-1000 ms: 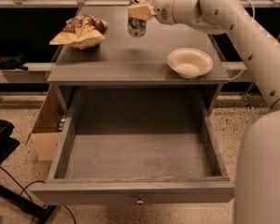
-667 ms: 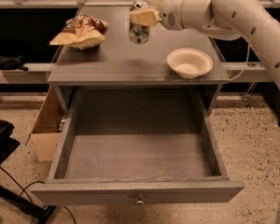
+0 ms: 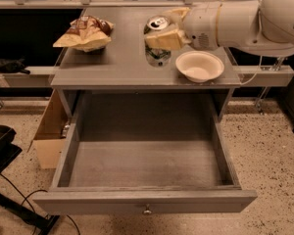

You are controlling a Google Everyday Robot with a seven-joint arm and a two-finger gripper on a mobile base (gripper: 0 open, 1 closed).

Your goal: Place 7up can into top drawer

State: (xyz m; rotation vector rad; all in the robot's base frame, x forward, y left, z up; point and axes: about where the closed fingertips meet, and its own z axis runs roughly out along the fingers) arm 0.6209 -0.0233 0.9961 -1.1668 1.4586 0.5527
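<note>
Claw [image 3: 162, 38] has brought can [image 3: 159, 56] forward. I see it clamped on can's side, can upright over surface [image 3: 112, 68], beside bowl [image 3: 199, 65]. Drawer [image 3: 144, 163] gapes below, nearer camera: I judge forward, then down.

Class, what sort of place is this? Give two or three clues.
Likely a robot test lab: speckled floor, cardboard box, grey table with top drawer open. The gripper holds the 7up can over the table.

One can [image 3: 158, 58], bowl [image 3: 200, 66], bag [image 3: 83, 33], drawer [image 3: 147, 202], hand [image 3: 162, 39] over tabletop [image 3: 117, 67]
</note>
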